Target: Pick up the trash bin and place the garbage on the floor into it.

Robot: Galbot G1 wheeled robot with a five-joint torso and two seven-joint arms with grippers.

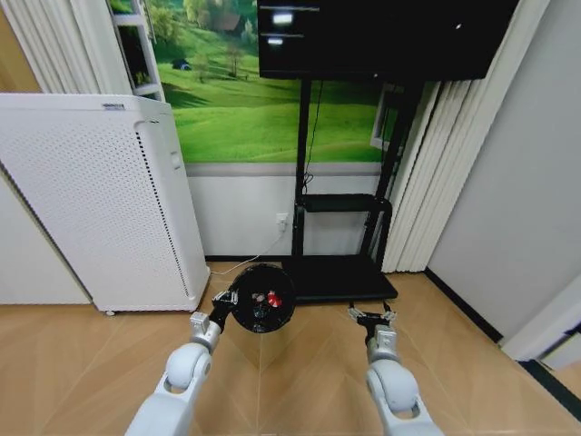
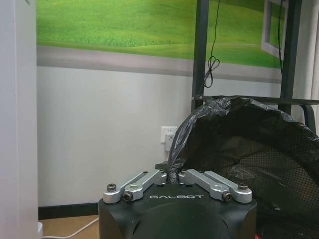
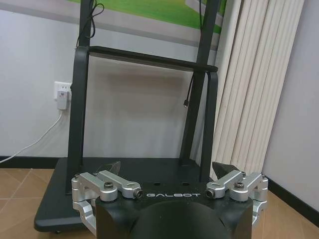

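The trash bin [image 1: 261, 298] was in the lower centre of the head view, lifted off the floor by the left gripper [image 1: 221, 302], whose fingers were closed on the bin's rim at its left side. In the left wrist view the fingers [image 2: 160, 177] pinched the rim together with the black plastic liner [image 2: 199, 124]. Inside the bin lay the garbage [image 1: 272, 298], small red and white bits.

The bin seemed light and quite stiff, a mesh wall with a thin liner. The liner was soft and probably slippery, so I judged that a pinch on the rim could slide or let the bin tilt; a hold deep over the rim seemed safer.

The right gripper [image 1: 373, 317] hung at lower centre-right, its fingers spread wide, holding nothing. The black stand base [image 1: 340, 277] lay just behind both grippers, and the white appliance [image 1: 100, 200] stood at the left. The wooden floor [image 1: 309, 363] between the arms was open.
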